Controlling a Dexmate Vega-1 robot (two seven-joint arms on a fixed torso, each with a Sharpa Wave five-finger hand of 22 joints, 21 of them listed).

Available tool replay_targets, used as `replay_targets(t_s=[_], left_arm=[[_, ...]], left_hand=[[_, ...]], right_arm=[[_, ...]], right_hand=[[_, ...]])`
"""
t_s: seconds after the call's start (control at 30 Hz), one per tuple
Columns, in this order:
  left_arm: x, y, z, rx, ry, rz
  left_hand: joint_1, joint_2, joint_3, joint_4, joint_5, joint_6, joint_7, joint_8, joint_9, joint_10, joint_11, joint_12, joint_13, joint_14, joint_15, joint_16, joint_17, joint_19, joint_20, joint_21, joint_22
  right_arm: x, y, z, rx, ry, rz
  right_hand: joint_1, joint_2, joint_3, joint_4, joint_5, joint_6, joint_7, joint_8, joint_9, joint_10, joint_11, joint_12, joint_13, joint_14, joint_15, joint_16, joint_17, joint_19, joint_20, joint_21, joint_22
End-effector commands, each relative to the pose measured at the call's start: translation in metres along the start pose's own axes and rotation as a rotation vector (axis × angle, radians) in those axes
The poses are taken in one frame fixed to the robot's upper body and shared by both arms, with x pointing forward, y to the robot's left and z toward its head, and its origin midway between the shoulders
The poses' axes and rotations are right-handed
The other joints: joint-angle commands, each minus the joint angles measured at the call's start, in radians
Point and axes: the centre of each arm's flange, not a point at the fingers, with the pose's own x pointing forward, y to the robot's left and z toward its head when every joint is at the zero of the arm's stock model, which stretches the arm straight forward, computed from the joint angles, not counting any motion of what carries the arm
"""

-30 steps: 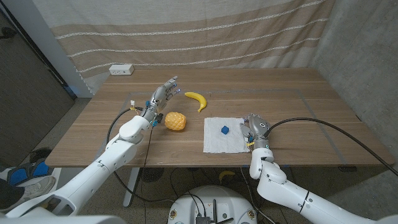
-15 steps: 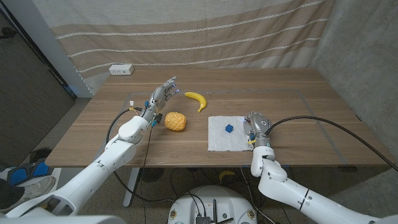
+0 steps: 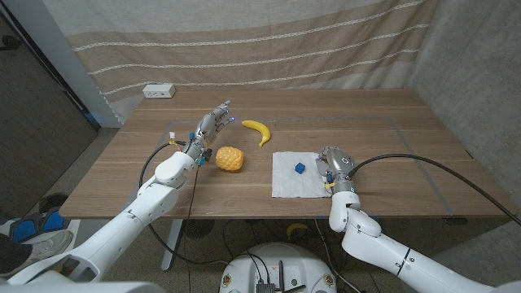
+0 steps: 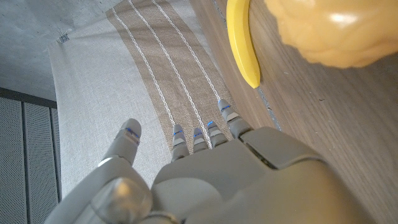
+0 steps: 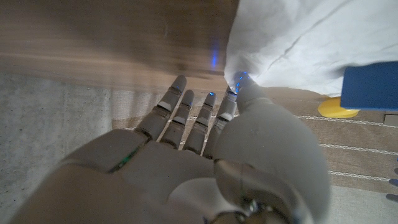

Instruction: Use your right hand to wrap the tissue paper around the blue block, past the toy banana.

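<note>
The white tissue paper (image 3: 296, 175) lies spread on the table's front middle, with the small blue block (image 3: 300, 168) on it. My right hand (image 3: 332, 166) is at the tissue's right edge; in the right wrist view its thumb and a fingertip (image 5: 239, 82) pinch the tissue (image 5: 292, 43) at that edge, the other fingers straight. The blue block (image 5: 373, 85) and the toy banana (image 5: 336, 107) show beyond. The yellow toy banana (image 3: 257, 130) lies behind the tissue, to the left. My left hand (image 3: 211, 126) hovers left of the banana (image 4: 242, 43), fingers apart, holding nothing.
A yellow bumpy toy fruit (image 3: 230, 159) sits left of the tissue, just in front of my left hand (image 4: 236, 174). A white power strip (image 3: 159, 91) lies at the table's far left corner. A striped curtain hangs behind the table.
The tissue with the blue block on it has slid a little to the right, along with my right hand. The left hand, banana and toy fruit have stayed put.
</note>
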Motion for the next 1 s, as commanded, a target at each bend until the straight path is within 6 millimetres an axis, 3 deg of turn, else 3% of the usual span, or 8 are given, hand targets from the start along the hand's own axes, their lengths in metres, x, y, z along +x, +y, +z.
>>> replay_targets(t_s=[0.03,0.23,0.53,1.0], left_arm=[[-0.001,-0.001,-0.001,-0.004,0.000,0.002],[-0.001,0.000,-0.003,-0.013,0.001,0.007],[-0.004,0.002,-0.006,-0.021,0.007,0.024],[-0.001,0.005,-0.010,-0.032,0.007,0.029]], left_hand=[[0.014,0.013,0.004,-0.007,-0.004,0.004,-0.001,-0.001,0.003,0.005,-0.004,-0.003,0.003,0.001,-0.002,-0.002,0.003,0.012,0.001,-0.001,0.003],[0.016,0.015,0.005,-0.008,-0.004,0.004,-0.001,0.000,0.003,0.004,-0.004,-0.003,0.003,0.002,-0.001,-0.002,0.003,0.012,0.002,-0.002,0.003],[0.018,0.017,0.006,-0.008,-0.004,0.003,0.000,-0.001,0.003,0.005,-0.004,-0.003,0.003,0.001,0.000,-0.002,0.003,0.012,0.002,-0.003,0.003],[0.022,0.018,0.008,-0.009,-0.005,0.004,0.001,-0.001,0.003,0.004,-0.003,-0.003,0.003,0.000,-0.002,-0.002,0.003,0.011,0.002,-0.005,0.003]], right_arm=[[0.003,-0.021,0.010,0.169,-0.018,-0.018],[0.006,-0.021,0.015,0.211,-0.032,-0.025],[0.008,-0.024,0.024,0.236,-0.064,0.009],[0.000,-0.034,0.047,0.246,-0.060,0.004]], right_hand=[[0.003,0.007,0.008,0.004,0.006,-0.005,0.000,0.002,0.004,0.009,0.007,0.002,0.001,0.008,-0.147,-0.004,-0.001,0.006,0.008,0.010,0.004],[0.003,0.008,0.008,0.005,0.007,-0.006,0.005,0.005,0.008,0.010,0.008,0.001,0.001,0.009,-0.148,-0.004,-0.001,0.007,0.010,0.011,0.004],[0.021,-0.003,0.023,-0.007,0.014,0.023,0.042,0.030,0.023,0.026,0.014,0.001,0.000,0.016,-0.140,-0.019,-0.014,0.006,0.015,0.014,0.004],[0.026,-0.016,0.035,-0.005,0.021,0.040,0.065,0.046,0.033,0.048,0.019,0.002,-0.001,0.031,-0.130,-0.029,-0.025,0.004,0.029,0.018,0.004]])
